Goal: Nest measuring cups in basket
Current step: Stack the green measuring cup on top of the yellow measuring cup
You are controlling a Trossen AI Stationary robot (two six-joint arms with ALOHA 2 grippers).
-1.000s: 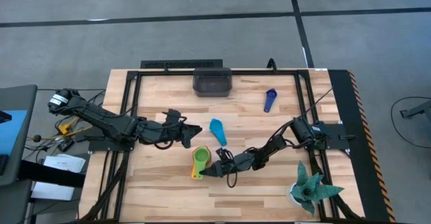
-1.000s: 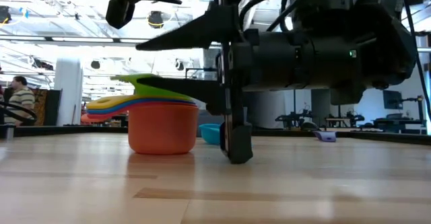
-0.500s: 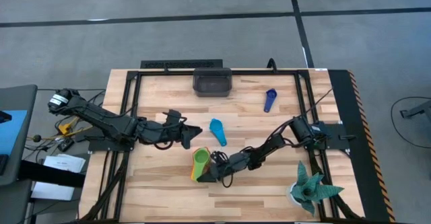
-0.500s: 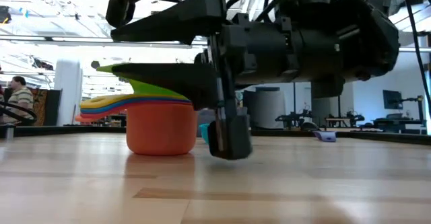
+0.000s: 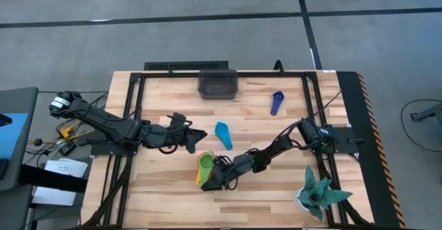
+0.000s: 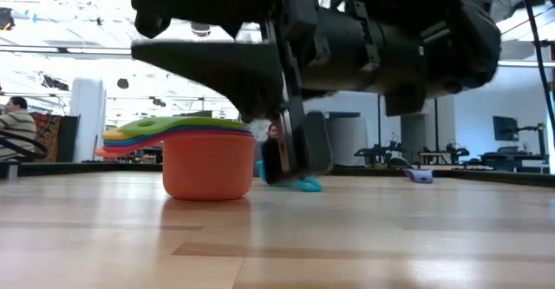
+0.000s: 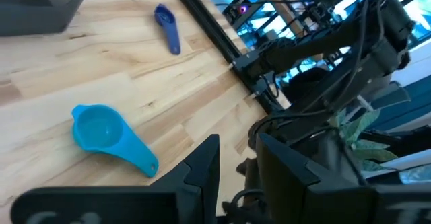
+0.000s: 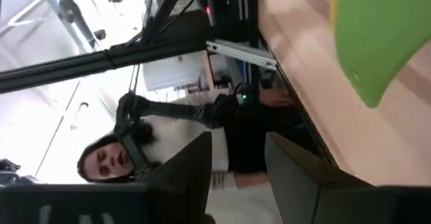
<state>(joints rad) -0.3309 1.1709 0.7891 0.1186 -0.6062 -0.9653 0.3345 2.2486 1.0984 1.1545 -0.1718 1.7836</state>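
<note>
1. Stack of nested measuring cups point(image 5: 204, 168), green on top and orange at the base, standing on the bench point(image 5: 262, 202) near its centre; several cups are already nested, though the exact count is unclear.
2. Basket point(image 5: 217, 83) at the bench's 12 o'clock edge, with nothing visible inside it; the stack is well apart from it.
3. Light blue cup point(image 5: 223, 135) lies loose at 1 o'clock from the stack; dark blue cup point(image 5: 277, 102) lies farther off, toward 2 o'clock. Both remain to be nested.
4. Right pincer point(image 5: 211, 180), fingers spread, at the stack's handle side, low over the bench; no cup is pinched between them.
5. Left pincer point(image 5: 199, 135) waits at 11 o'clock from the stack, fingers apart by a narrow gap, holding nothing.
6. Judged progress: roughly midway; 2 loose cups and the transfer into the basket remain.
</note>
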